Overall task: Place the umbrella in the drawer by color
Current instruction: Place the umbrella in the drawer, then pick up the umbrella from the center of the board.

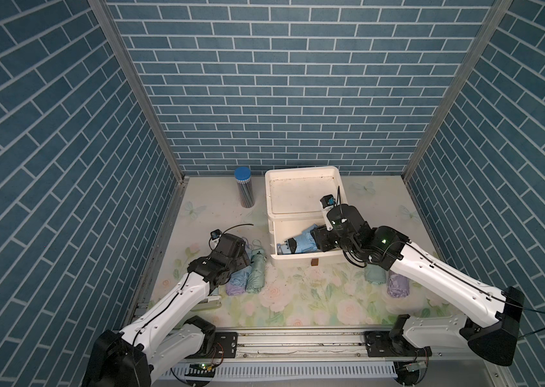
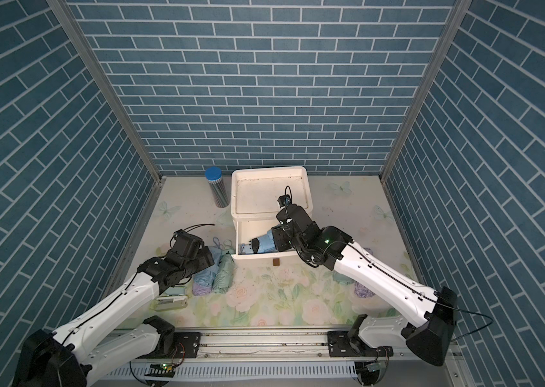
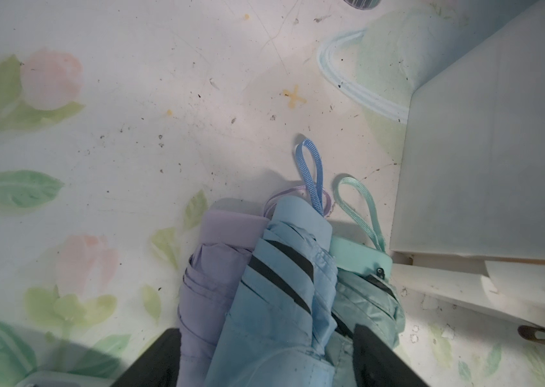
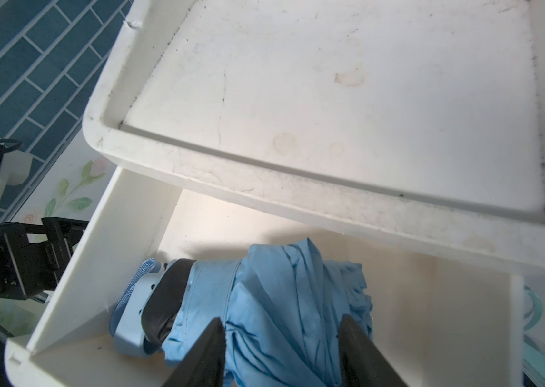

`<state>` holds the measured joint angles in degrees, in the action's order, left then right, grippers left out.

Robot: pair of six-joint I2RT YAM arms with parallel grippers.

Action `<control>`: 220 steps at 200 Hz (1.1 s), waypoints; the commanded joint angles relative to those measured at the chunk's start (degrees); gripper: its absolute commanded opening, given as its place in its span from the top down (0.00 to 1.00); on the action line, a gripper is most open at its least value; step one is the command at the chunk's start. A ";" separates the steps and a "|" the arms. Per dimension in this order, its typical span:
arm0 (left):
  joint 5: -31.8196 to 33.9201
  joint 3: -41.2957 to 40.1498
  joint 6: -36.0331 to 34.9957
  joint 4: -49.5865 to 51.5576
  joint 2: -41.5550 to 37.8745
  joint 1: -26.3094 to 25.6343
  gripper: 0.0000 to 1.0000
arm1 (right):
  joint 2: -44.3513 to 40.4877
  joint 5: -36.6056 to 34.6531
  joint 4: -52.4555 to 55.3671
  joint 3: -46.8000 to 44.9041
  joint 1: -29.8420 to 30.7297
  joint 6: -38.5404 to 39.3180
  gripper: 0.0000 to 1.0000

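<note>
Floral tabletop [image 1: 298, 295]; blue umbrella [image 4: 264, 284] within right claw [image 4: 281, 320]

Blue brick-pattern walls [image 1: 264, 83] enclose a pale, scuffed floral tabletop [image 1: 314, 301].

there are six folded umbrellas in all: two blue umbrellas [image 1: 301, 243] [image 3: 281, 284], two purple umbrellas [image 3: 211, 284] [image 1: 397, 284] and two green umbrellas [image 3: 361, 301] [image 1: 375, 274]. there is one white drawer box [image 1: 301, 171] with one open drawer [image 1: 298, 259], one tall jar [image 1: 245, 189] with a blue lid, one small flat case [image 2: 170, 301] and two robot arms [image 1: 177, 298] [image 1: 438, 278].
</note>
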<state>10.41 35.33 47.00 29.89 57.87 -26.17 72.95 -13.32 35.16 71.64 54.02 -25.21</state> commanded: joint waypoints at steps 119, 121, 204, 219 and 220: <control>-3.06 -2.74 3.49 2.71 0.33 0.33 0.63 | -0.53 -0.71 -2.91 0.94 0.21 -0.54 0.45; -3.04 -2.75 3.46 2.78 0.32 0.29 0.64 | -0.53 -0.76 -2.90 0.93 0.21 -0.47 0.45; -1.80 -1.32 2.80 3.90 0.83 0.32 0.77 | -1.46 -0.67 -3.60 0.62 0.23 -0.98 0.45; -2.02 -1.23 2.94 4.84 0.32 0.29 0.51 | -1.58 -0.74 -3.57 0.51 0.19 -1.05 0.45; -2.04 -1.23 2.93 4.92 0.27 0.31 0.50 | -1.58 -0.70 -3.55 0.47 0.20 -1.01 0.45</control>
<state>8.27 33.19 49.87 31.99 58.22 -26.11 72.82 -13.37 32.45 71.64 54.02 -25.23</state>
